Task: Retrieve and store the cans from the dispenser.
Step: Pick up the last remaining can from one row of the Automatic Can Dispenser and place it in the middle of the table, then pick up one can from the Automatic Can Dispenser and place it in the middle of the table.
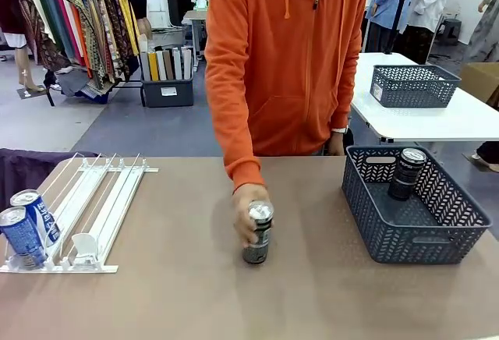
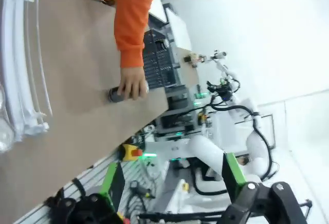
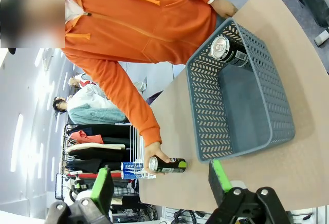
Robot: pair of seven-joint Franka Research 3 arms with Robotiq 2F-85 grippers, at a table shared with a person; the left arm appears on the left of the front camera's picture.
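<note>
**Step in hand, as I judge it:** one can is in transit from dispenser to basket, and the person is carrying it. The person's hand (image 1: 248,209) clasps a dark can (image 1: 257,239) standing upright near the middle of the table (image 1: 171,293). It stands between the dispenser (image 1: 105,196) on the robot's left and the grey basket (image 1: 425,240) on its right. A second dark can (image 1: 407,173) is already stored, upright, toward the basket's far side. Two blue-and-white cans (image 1: 31,219) wait one behind the other at the dispenser's front lip.

**Grippers:** The left gripper (image 2: 172,165) has its jaws spread wide with nothing between them, well apart from the table. The right gripper (image 3: 160,175) is likewise spread and empty, well apart from the can.

**Next move:** it probably calls for lifting the middle can clear of the basket's near-left rim and setting it on the bare basket floor.

**Edges and room:** There is bare tabletop all round the clasped can. The dispenser's far end comes near the table's far edge. The basket's walls are the only obstruction on that path.
</note>
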